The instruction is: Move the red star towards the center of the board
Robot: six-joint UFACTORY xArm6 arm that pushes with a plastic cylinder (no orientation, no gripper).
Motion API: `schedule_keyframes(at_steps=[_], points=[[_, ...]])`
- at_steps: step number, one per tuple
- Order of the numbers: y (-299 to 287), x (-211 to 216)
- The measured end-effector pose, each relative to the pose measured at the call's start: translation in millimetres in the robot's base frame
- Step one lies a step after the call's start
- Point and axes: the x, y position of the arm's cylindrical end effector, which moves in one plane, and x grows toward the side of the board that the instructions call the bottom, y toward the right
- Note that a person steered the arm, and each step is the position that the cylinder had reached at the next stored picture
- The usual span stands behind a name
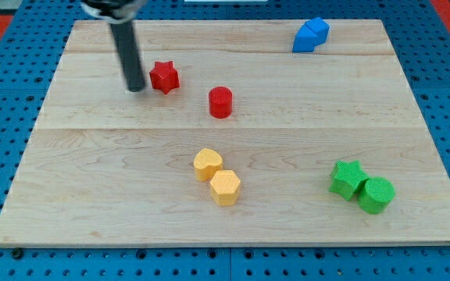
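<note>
Left of the red star (164, 77), my tip (136, 87) sits just beside it; no jaws here. Star looks light, rigid, likely to spin; push its left flank centrally.

Lab: blue pegboard (22, 19) beneath board (116, 164)

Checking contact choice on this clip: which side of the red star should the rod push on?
Its left face. My tip sits just left of the red star, and board centre lies down-right, so pushing there drives it inward. The red cylinder stands near that path.
</note>
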Motion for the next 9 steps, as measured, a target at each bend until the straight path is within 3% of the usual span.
schedule_keyframes(at_steps=[1,2,3,4,5,6,7,8,9], points=[[1.8,-43.8],[77.3,-47.8],[109.1,-1.4],[98.2,-49.0],[50.0,-39.3],[103.9,-14.7],[160.5,-16.0],[147.7,-36.1],[82.5,-26.0]])
